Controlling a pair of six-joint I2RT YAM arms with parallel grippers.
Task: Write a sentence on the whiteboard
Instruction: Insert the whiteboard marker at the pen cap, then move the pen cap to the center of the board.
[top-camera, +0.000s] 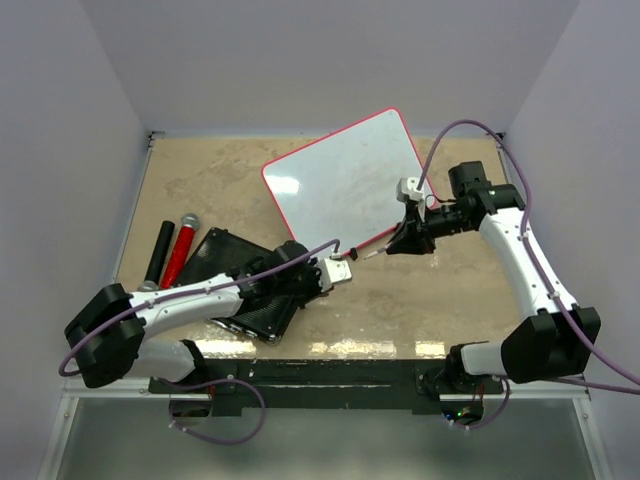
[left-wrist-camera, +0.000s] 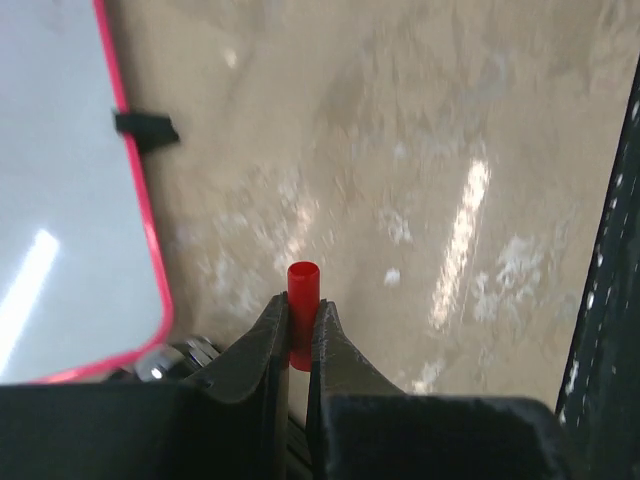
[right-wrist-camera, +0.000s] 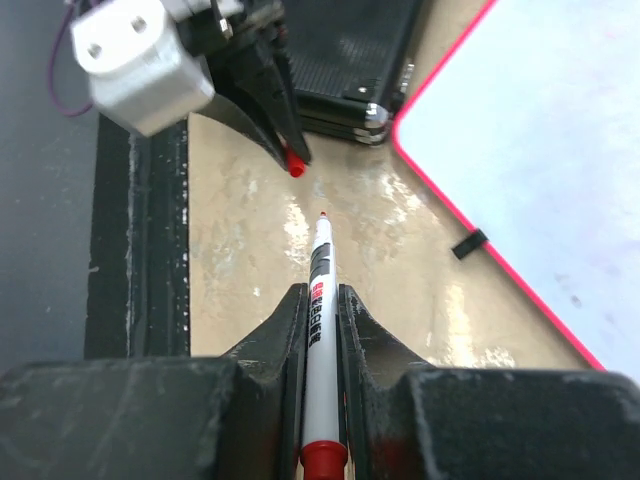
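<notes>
The whiteboard (top-camera: 345, 180) lies tilted at the back centre of the table, its red rim also showing in the left wrist view (left-wrist-camera: 150, 240) and the right wrist view (right-wrist-camera: 540, 130). No sentence is in view on its white face. My right gripper (top-camera: 398, 244) (right-wrist-camera: 320, 295) is shut on a white marker (right-wrist-camera: 320, 260) whose bare red tip points toward the left arm. My left gripper (top-camera: 350, 263) (left-wrist-camera: 303, 305) is shut on the red marker cap (left-wrist-camera: 303, 285) (right-wrist-camera: 295, 165), a short gap from the marker's tip, just off the board's near edge.
A black ribbed slab (top-camera: 245, 285) lies under the left arm. A black cylinder (top-camera: 160, 250) and a red one (top-camera: 180, 250) lie at the left. A small black clip (left-wrist-camera: 145, 127) (right-wrist-camera: 468, 244) sits on the board's rim. The table's dark front edge (right-wrist-camera: 140, 250) is close by.
</notes>
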